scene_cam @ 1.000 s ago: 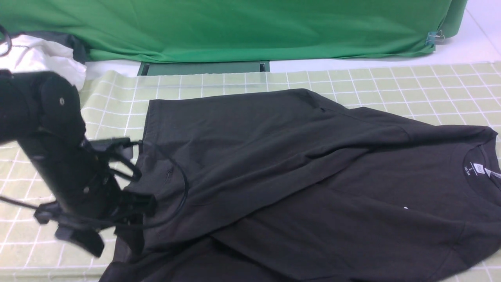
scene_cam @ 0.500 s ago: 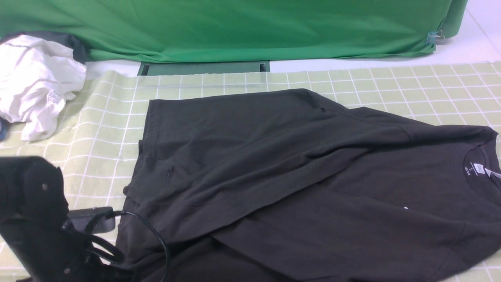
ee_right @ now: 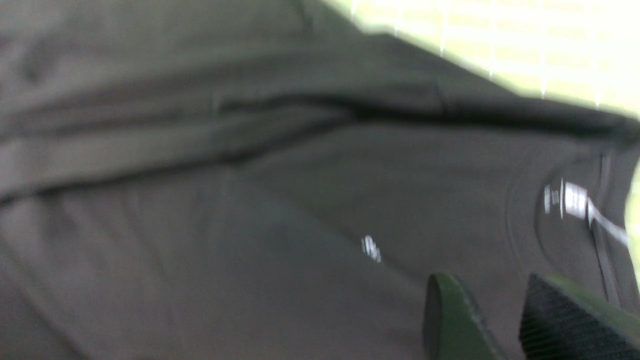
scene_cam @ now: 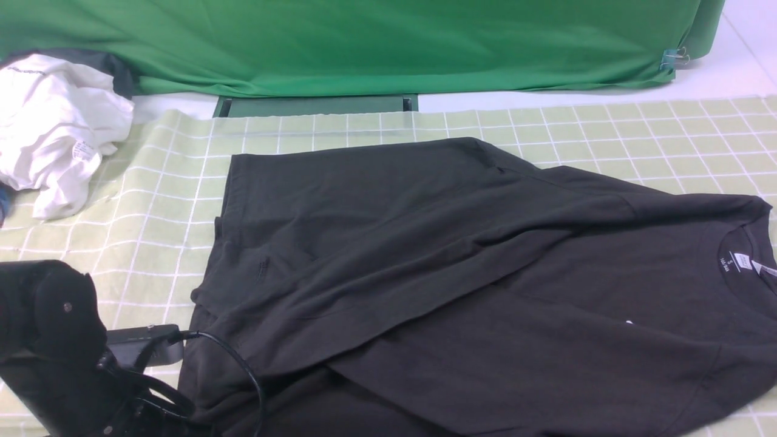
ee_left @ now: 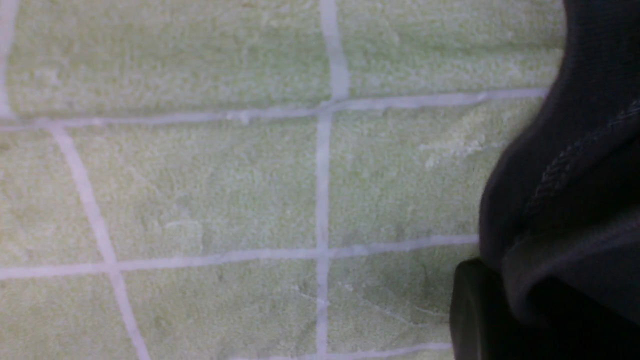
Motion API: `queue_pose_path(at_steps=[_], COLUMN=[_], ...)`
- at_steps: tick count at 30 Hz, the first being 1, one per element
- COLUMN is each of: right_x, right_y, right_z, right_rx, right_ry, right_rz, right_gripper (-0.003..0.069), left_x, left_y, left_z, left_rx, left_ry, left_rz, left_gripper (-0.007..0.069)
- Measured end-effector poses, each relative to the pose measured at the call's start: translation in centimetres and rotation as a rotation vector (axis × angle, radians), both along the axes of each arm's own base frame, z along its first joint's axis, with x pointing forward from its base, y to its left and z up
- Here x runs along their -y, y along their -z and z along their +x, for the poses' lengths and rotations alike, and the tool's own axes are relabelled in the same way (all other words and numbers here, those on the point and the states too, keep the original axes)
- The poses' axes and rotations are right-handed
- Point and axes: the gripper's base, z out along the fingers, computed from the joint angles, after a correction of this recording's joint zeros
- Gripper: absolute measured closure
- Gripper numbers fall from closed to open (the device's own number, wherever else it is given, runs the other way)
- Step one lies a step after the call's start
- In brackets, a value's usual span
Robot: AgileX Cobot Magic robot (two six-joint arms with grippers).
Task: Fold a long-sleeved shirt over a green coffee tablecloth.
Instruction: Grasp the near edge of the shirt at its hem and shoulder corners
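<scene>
The black long-sleeved shirt [scene_cam: 461, 267] lies spread on the green coffee tablecloth [scene_cam: 637, 130], with its collar [scene_cam: 740, 261] at the right. My left arm [scene_cam: 54, 346] is low at the near left corner, by the shirt's bottom hem. In the left wrist view the left gripper [ee_left: 500, 305] is shut on a fold of the hem [ee_left: 560, 180]; one dark finger [ee_left: 467, 310] shows beneath the cloth. My right gripper [ee_right: 487, 287] hovers open above the chest near the small white logo [ee_right: 371, 248], with nothing between its fingers. It is out of the front view.
A crumpled white garment [scene_cam: 54, 127] sits at the back left. The bright green backdrop fabric [scene_cam: 364, 42] hangs behind, with a dark green board [scene_cam: 315, 104] at its foot. The left arm's black cable [scene_cam: 243, 370] loops over the shirt's near left corner.
My left arm has dropped from the shirt's left edge towards the near left corner, and its jaws have closed on the hem. The shirt lies as before.
</scene>
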Motion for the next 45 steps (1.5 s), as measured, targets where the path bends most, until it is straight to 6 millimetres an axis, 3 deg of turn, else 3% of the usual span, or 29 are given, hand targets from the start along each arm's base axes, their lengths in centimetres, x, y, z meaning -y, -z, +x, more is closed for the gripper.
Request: queue_pose_path(at_steps=[6,14,20,24,27,31,41,45], right_x=[-1.1,-5.1,-9.9,-12.9,-14.5,-15.1,-16.0,-16.1], right_y=[-0.8,2.0,6.2,9.7,11.4,12.9,15.3,16.1], right_z=[1.4,2.7,1.7,0.7,0.8,1.4,2.6,2.9], right_rx=[-0.280,-0.461,-0.494,-0.492,-0.475,-0.486,-0.463,-0.459], right_ry=[-0.149,-0.416,-0.623,-0.736,-0.758,-0.748,-0.756,-0.769], right_rz=[-0.109,-0.084,-0.177,-0.295,-0.338,-0.373,-0.436,-0.467], right_gripper=[0.0442,0.0429,0.0390,0.0279,0.0204,0.0176,0.0193,0.0321], left_x=[-0.3,-0.7,-1.0,-1.0,-1.0,-1.0,-1.0,-1.0], left_y=[-1.3,-4.4,-5.6,-5.6,-5.6,-5.6,-5.6,-5.6], left_z=[-1.1,-2.8,-3.7,-3.8,-3.7,-3.7,-3.5,-3.4], left_rx=[-0.027,0.100,0.140,0.138,0.143,0.149,0.165,0.174], left_ry=[0.037,0.044,0.040,0.040,0.040,0.041,0.041,0.042], left_rz=[0.013,0.024,0.030,0.030,0.031,0.032,0.036,0.041], left_gripper=[0.0609,0.0608,0.0608,0.0608,0.0608,0.0608,0.0608,0.0608])
